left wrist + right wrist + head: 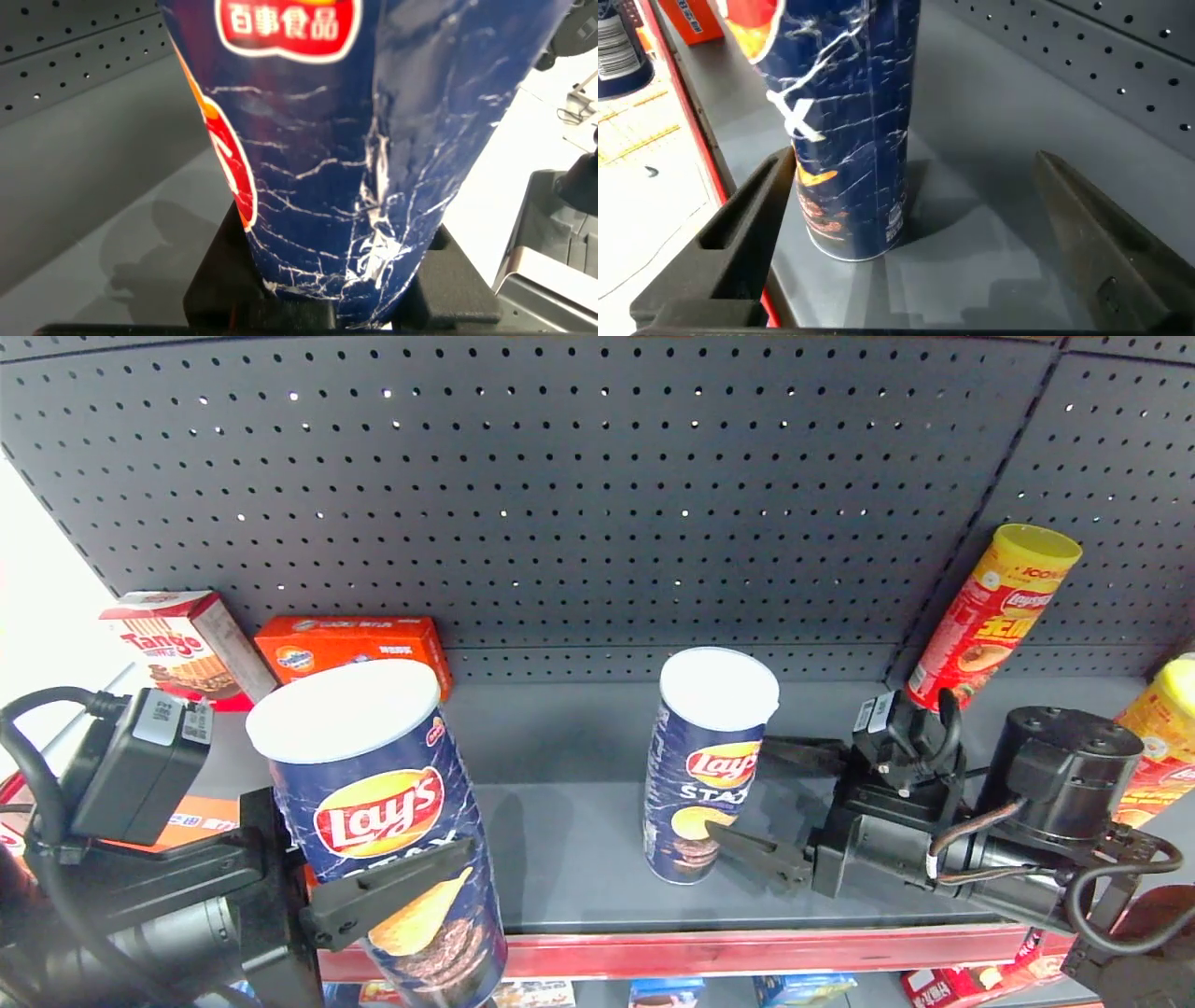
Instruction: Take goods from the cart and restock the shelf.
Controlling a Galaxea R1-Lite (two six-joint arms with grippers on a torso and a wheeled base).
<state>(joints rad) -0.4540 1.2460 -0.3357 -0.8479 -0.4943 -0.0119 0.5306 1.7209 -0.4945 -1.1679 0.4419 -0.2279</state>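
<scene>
Left arm enters from the near left, wrist roughly level. Left gripper (387,877) is clamped across the lower body of a blue chip can (373,803). One dark finger crosses the can's front; the other is hidden behind it. The can is held top up with a slight lean, white lid uppermost, at the near-left front of the shelf (579,859). Its base overlaps the red front rail (747,952) in the head view. The left wrist view shows the same can (355,187) seated between the gripper's blocks, grey shelf board beyond.

Right arm comes in from the right, low over the shelf, fingers pointing left. Right gripper (738,789) is spread wide, gripping nothing. One finger lies on the far side and one on the near side of a second blue can (709,765). That can stands upright on the shelf board, mid-shelf. In the right wrist view the can (854,140) sits between the fingers, just beside one of them (747,219) and well apart from the other; contact cannot be told.

Behind: grey pegboard (560,504). Far left on the shelf, a wafer box (182,644) and an orange box (350,649) side by side. Far right, a red and yellow can (994,616) stands upright near the pegboard. Another yellow-topped can (1162,737) sits at the right edge.
</scene>
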